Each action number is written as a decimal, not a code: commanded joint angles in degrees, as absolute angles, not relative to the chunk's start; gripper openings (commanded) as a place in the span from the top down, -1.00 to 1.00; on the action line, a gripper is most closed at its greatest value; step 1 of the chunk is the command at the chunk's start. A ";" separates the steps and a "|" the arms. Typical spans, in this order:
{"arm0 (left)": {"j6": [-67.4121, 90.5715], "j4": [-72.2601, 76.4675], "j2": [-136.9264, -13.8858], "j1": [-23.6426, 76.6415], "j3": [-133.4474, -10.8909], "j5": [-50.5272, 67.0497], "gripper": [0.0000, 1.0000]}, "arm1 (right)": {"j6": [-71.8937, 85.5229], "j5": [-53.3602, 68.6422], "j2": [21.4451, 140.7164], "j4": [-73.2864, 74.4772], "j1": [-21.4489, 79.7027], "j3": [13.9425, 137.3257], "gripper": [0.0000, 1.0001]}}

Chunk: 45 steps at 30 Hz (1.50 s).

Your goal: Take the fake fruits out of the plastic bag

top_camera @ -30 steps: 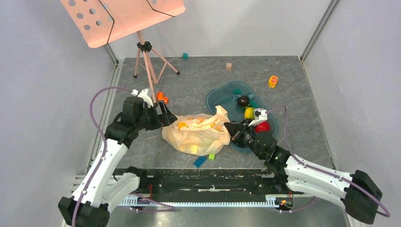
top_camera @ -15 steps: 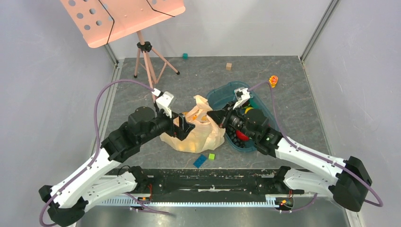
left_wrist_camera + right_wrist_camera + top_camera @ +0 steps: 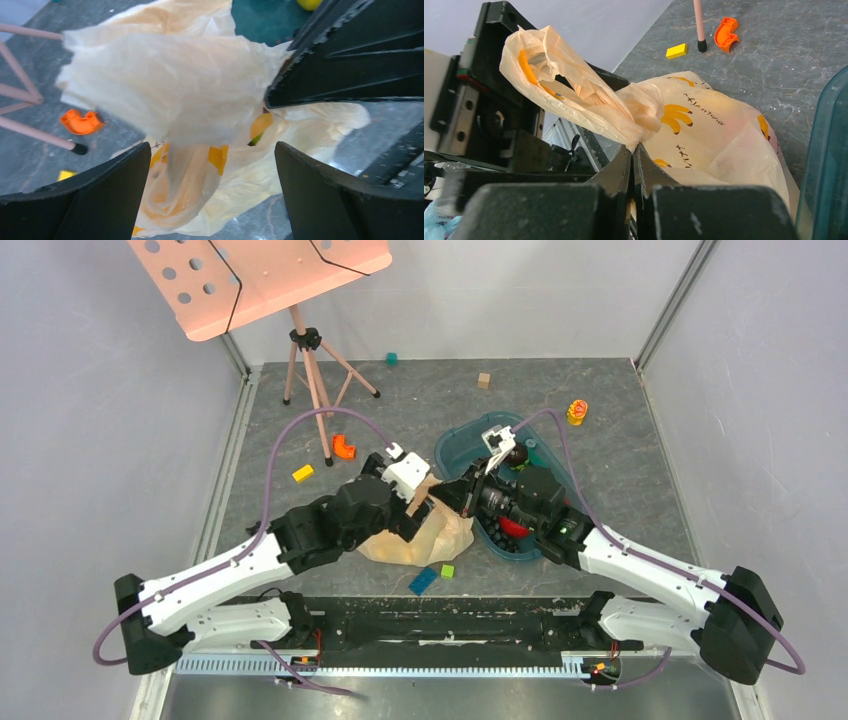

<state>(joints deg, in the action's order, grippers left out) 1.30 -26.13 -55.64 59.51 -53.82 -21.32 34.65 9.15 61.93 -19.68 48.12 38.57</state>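
Note:
The cream plastic bag with banana prints lies bunched on the grey floor between my arms. My right gripper is shut on a gathered fold of the bag's top and holds it raised; its jaws are pressed together. My left gripper hovers over the bag, open and empty, with the bag between its fingers. A yellow-green shape shows in the bag's folds. A red apple lies in the teal tray. A lemon shows there too.
A dark plum also sits in the tray. A pink music stand stands at the back left. An orange piece, yellow brick, blue brick, green cube and yellow toy lie around.
My left arm swung right, from the bag's left side to over the bag. My right gripper moved up and left, lifting the bag's top it already held.

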 commanded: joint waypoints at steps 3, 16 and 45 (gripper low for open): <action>-4.99 -23.91 -57.47 61.59 -56.51 -36.15 -0.99 | 34.25 11.77 59.91 -22.50 47.62 38.79 1.00; 1.96 -28.58 -54.80 61.44 -58.01 -46.05 0.96 | 34.77 5.41 56.75 -19.06 46.26 36.49 1.00; 3.78 -8.52 -27.72 57.83 -40.89 -13.43 0.96 | 16.35 11.11 48.68 -2.37 43.50 46.54 -0.19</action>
<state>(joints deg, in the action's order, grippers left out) 7.35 -14.81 -27.18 58.08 -40.82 -21.61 25.78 -0.56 50.39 -4.12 43.55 40.60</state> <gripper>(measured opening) 0.034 0.644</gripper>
